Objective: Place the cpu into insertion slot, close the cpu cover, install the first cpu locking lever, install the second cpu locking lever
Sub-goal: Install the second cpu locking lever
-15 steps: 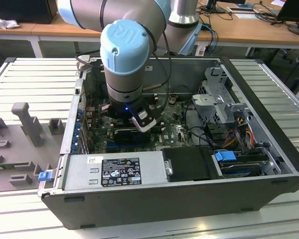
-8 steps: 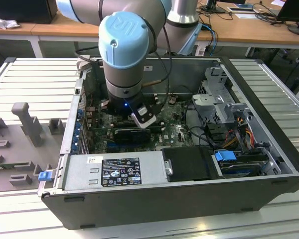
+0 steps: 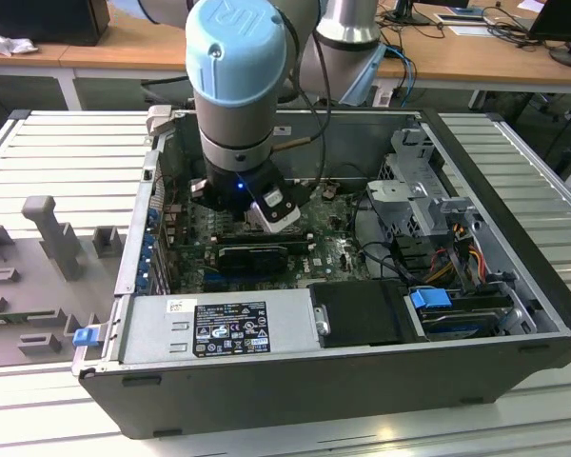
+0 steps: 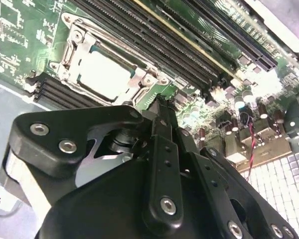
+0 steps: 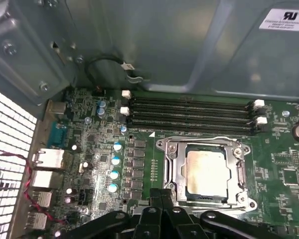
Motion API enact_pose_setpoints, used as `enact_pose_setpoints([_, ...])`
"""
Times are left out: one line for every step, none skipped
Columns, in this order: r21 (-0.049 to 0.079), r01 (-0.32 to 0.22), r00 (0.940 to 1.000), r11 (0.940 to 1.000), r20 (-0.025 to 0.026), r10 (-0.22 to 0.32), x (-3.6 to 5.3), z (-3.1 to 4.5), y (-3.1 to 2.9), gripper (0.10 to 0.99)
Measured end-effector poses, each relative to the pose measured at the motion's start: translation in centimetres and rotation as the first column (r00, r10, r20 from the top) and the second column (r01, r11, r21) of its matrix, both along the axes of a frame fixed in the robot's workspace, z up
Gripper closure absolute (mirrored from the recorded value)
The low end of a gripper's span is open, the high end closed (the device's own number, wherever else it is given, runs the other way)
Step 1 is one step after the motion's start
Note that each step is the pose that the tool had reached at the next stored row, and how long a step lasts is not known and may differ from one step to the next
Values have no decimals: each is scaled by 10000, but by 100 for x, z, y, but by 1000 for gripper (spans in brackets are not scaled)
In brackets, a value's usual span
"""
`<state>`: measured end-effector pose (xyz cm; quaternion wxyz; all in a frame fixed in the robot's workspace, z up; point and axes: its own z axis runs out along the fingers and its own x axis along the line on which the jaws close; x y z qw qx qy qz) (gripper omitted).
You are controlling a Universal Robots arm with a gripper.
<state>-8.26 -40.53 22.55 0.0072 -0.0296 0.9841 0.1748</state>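
You've got the gripper (image 5: 162, 199) down inside the open PC case (image 3: 514, 286), hovering just beside the insertion slot (image 5: 164, 172), at the socket edge away from the memory slots (image 5: 189, 112). In both wrist views the fingers (image 4: 162, 119) look pressed together, narrow, nothing between them; tips point at the socket's near rim, not touching it as far as I can tell.

The cpu (image 5: 205, 169) is already seated in the socket: silvery top flat and square inside the frame, also plain in the second wrist view. The cpu cover (image 5: 239, 174) appears down over it, its metal frame ringing the chip w/ the chip showing thru the window. Judgement: placing is done, cover likely closed. Can't tell from these views if either locking lever is latched; a thin wire runs along the socket's memory-side edge, but its hook state is too small to read.

Key relation: the socket lies straight ahead of the fingertips, towards the memory slots, which run parallel to the socket edge nearest them. The fingers are at the socket's side, not over the chip.

What holds what: the case holds the motherboard (image 5: 94, 164), a power supply (image 3: 219, 328) along the front, a drive cage (image 3: 423, 190) at the exterior view's right. The case sits on a slatted worktop (image 3: 57, 162).
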Motion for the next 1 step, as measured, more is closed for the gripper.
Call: enact_pose_setpoints([0, 0, 10000, 10000, 1, 0, 0, 0, 0, 980])
